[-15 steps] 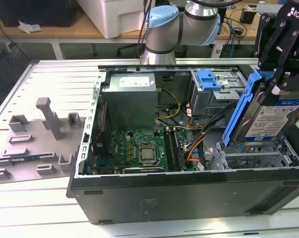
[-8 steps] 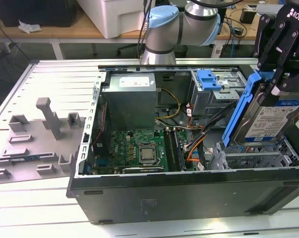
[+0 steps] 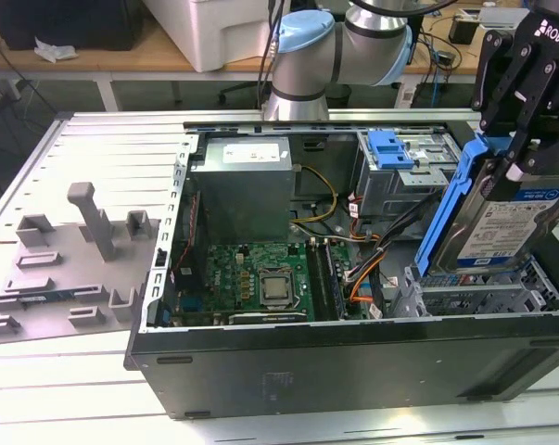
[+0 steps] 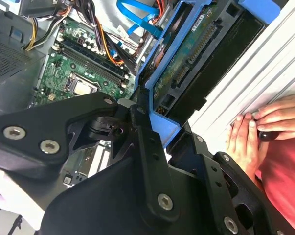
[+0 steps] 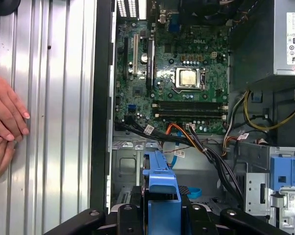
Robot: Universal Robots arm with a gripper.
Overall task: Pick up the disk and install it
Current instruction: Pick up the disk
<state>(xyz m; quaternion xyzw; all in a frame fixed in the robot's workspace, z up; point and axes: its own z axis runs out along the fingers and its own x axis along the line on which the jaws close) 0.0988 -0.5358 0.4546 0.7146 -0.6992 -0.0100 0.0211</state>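
- Fingers [image 3: 525, 125] are closed onto the disk [image 3: 515, 222], one on each side, pressing on its blue carrier [image 3: 446, 209]; in the second wrist view one black finger link lies flat along the carrier's edge.
- They carry the whole disk clear of the surface [image 3: 57, 389]. Nothing else is in the grip.
- It hangs tilted, label up, over the drive cage [image 3: 464, 298] in the corner of the open computer case [image 3: 353, 362] at the exterior view's right. I cannot tell whether its lower end touches the cage.
- Handling, as I judge it: a stiff metal body, dense and fairly heavy for its size, so it will not bend but will pull downward on a loose grip.
- Its green circuit board [image 4: 186, 63] faces outward on the underside and looks fragile; knocks and pressure belong elsewhere.
- The carrier is plastic, smooth and likely a little springy, so it may slip or flex under a hard squeeze.
- Best hold: on the carrier's upper end, much as now, clear of the board and connector end.
- Loose cables [image 3: 372, 264] lie just beside the cage, and a person's hand [image 4: 250, 137] rests on the surface outside the case wall.
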